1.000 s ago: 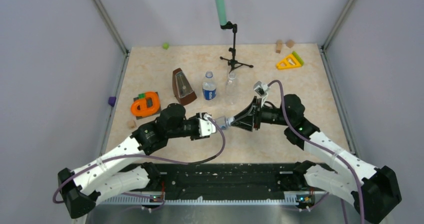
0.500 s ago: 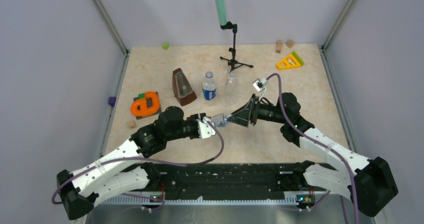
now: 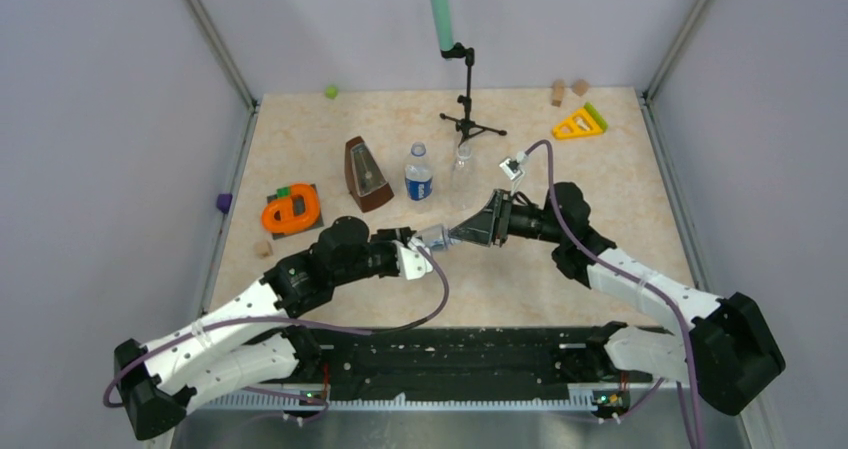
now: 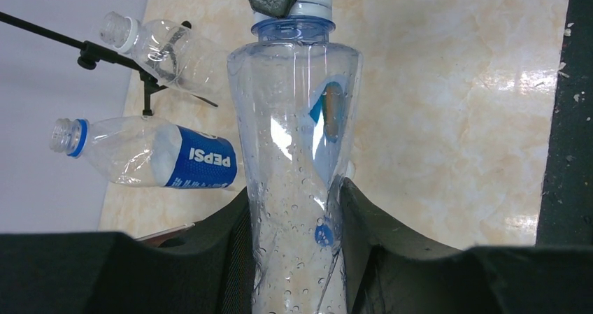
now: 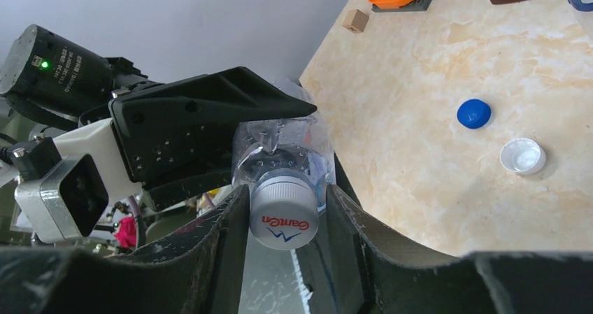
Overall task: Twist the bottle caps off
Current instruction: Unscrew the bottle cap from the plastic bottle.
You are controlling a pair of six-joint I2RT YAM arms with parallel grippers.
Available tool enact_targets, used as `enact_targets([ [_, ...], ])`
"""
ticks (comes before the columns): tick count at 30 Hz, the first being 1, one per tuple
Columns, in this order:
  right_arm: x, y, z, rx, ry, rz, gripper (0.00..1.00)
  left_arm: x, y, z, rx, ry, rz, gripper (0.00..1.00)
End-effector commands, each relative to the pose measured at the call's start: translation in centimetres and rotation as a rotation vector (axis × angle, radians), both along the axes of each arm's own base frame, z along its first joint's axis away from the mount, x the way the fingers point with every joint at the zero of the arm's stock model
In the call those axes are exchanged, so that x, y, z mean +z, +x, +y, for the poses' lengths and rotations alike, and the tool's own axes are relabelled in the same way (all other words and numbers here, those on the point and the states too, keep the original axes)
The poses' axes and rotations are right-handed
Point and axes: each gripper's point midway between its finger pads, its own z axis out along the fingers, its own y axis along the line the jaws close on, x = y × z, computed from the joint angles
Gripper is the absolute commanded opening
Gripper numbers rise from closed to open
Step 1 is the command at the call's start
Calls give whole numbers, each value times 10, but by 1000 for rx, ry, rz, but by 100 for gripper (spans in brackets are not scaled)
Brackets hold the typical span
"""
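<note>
Left pincer clamps the bluish bottle. Right pincer brackets its white cap; grip cannot be confirmed. Blue cap and loose cap lie on the desk.

A bench topped in pale marbled stone pattern, cream veined with peach, fills the middle of the overhead view. Plain lavender-grey walls close it in: a back wall, a left wall and a right wall. Slanting aluminium posts rise at the two far corners, and a metal strip runs down each side. A black rail crosses the near edge. The left wrist view shows the surface is glossy, with soft white glare lying on it.
</note>
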Motion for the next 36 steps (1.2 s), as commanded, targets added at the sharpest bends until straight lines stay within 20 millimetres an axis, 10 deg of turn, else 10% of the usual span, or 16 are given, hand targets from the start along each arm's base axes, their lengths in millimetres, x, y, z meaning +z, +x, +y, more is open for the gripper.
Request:
enact_targets([
  [1,24,-2,3,17,60,-46,44,21,6,-1,18,-60,-71,0],
  [9,27,-3,3,19,54,-45,48,18,5,1,22,-48,-74,0],
  [22,24,-12,4,91,42,-124,7,19,0,-4,7,-71,-18,0],
  [36,24,-41,-12,220,-31,-436,5,42,-45,-33,-255,-215,257,0],
])
